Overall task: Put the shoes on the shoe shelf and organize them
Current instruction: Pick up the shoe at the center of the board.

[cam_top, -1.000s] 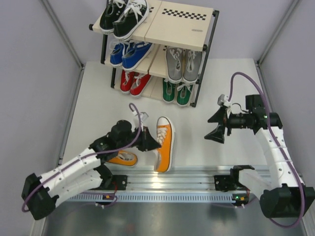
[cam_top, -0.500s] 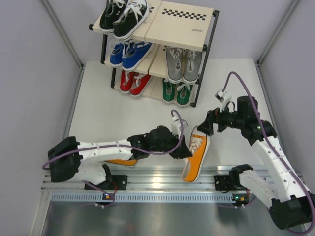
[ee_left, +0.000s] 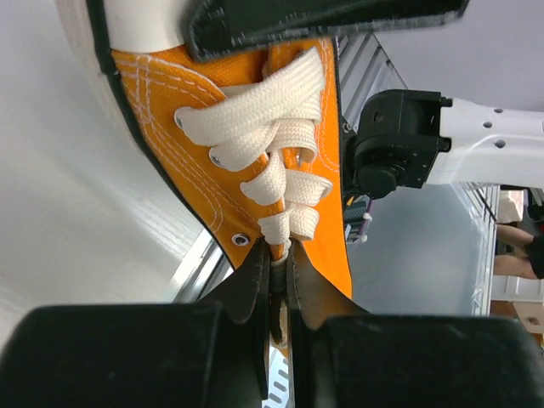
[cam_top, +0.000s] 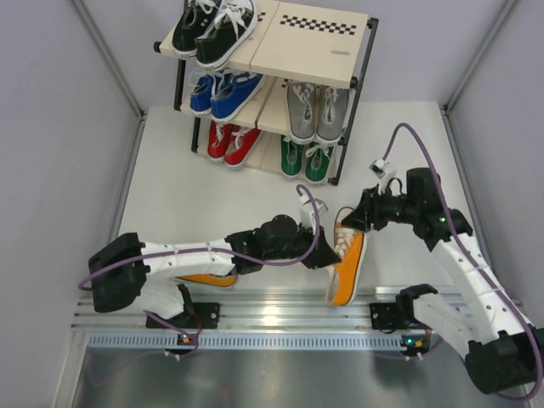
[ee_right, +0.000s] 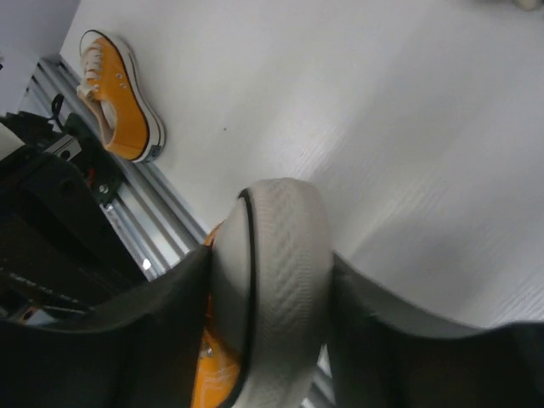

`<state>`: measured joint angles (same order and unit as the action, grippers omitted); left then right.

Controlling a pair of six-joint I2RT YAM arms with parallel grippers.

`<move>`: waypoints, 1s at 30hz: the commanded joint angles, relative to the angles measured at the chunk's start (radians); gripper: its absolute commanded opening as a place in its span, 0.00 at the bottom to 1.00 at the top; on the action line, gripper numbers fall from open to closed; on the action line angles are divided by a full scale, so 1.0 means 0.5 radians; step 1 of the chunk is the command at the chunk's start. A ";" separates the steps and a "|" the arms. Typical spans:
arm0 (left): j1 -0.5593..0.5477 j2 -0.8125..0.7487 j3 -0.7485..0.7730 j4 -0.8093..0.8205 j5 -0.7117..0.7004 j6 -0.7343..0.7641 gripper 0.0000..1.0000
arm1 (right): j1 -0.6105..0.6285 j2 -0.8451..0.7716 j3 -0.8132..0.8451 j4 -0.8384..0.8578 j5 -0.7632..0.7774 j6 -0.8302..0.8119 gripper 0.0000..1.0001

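One orange shoe [cam_top: 347, 279] hangs just above the table's near right, toe away from me. My left gripper [cam_top: 321, 255] is shut on its collar beside the lowest lace [ee_left: 289, 223]. My right gripper [cam_top: 356, 221] is closing on its white rubber toe [ee_right: 276, 255], with a finger at each side. The second orange shoe [cam_top: 208, 278] lies under my left arm, also seen in the right wrist view as the orange shoe [ee_right: 119, 93]. The shoe shelf [cam_top: 314, 53] stands at the back with black shoes [cam_top: 212, 30] on top, blue [cam_top: 225, 92] and grey [cam_top: 316, 110] in the middle, red [cam_top: 231, 143] and green [cam_top: 306, 160] below.
A ribbed metal rail [cam_top: 280, 308] runs along the near edge, under the hanging shoe's heel. The right arm's base [cam_top: 408, 310] sits on it close to the shoe. Grey walls and slanted frame posts [cam_top: 110, 68] close in both sides.
My left arm carried the orange shoe to the right, off the table. My right gripper swung in from the right and began closing from wide open onto the shoe's toe.
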<state>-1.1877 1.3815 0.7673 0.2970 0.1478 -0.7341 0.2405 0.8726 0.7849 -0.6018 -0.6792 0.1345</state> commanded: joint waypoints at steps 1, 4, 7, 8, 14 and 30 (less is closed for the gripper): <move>-0.011 -0.042 0.095 0.409 -0.050 -0.020 0.00 | 0.001 0.037 0.050 0.078 -0.362 -0.017 0.39; -0.008 -0.072 0.046 0.489 -0.062 -0.026 0.03 | -0.091 0.050 0.099 0.044 -0.650 -0.155 0.09; -0.005 -0.143 -0.004 0.523 0.001 -0.032 0.46 | -0.241 0.074 0.182 -0.023 -1.000 -0.400 0.00; -0.002 -0.170 -0.046 0.523 0.038 -0.023 0.54 | -0.287 0.117 0.209 -0.133 -1.101 -0.492 0.00; 0.126 -0.459 -0.325 0.511 0.265 -0.029 0.91 | -0.423 0.240 0.351 -0.327 -1.482 -0.787 0.00; 0.262 -0.103 -0.160 0.832 0.858 0.021 0.99 | -0.288 0.249 0.385 -0.404 -1.737 -1.021 0.00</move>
<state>-1.0554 1.2926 0.6289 0.5476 0.4755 -0.6914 0.0822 1.0283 0.9504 -0.8188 -1.4052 -0.3531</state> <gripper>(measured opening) 0.984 0.339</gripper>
